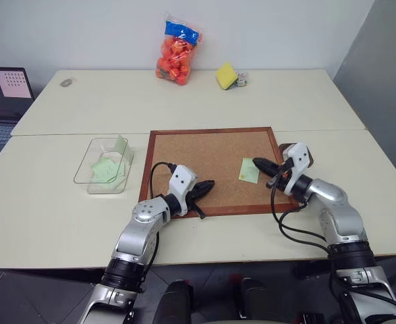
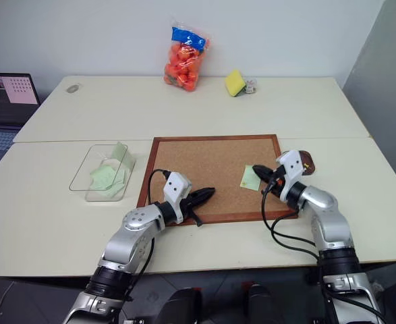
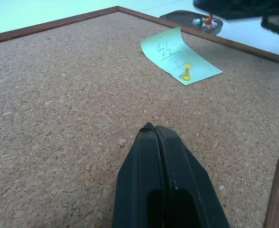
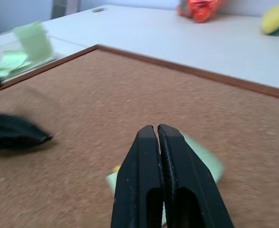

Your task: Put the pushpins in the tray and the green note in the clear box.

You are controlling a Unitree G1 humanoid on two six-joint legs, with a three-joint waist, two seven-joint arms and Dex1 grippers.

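Right pincer (image 1: 260, 163): clenched on nothing, fingers pressed together, pointing level and toward the robot's left, hovering over the green note.
Left pincer (image 1: 210, 184): clenched and empty, low over the corkboard's near edge, pointing toward the right.
Green note (image 3: 179, 56): on the corkboard (image 1: 204, 155) near its right side, far edge curled up, pinned by a yellow pushpin (image 3: 187, 72) lying tilted.
Tray (image 3: 192, 21): just past the corkboard's right frame, holding pushpins.
Clear box (image 1: 93, 163): on the tabletop (image 1: 56, 209) left of the corkboard, green slips inside.

The right gripper (image 1: 260, 164) hid most of the tray (image 1: 285, 146); its pushpins (image 3: 205, 21) looked too small to count.
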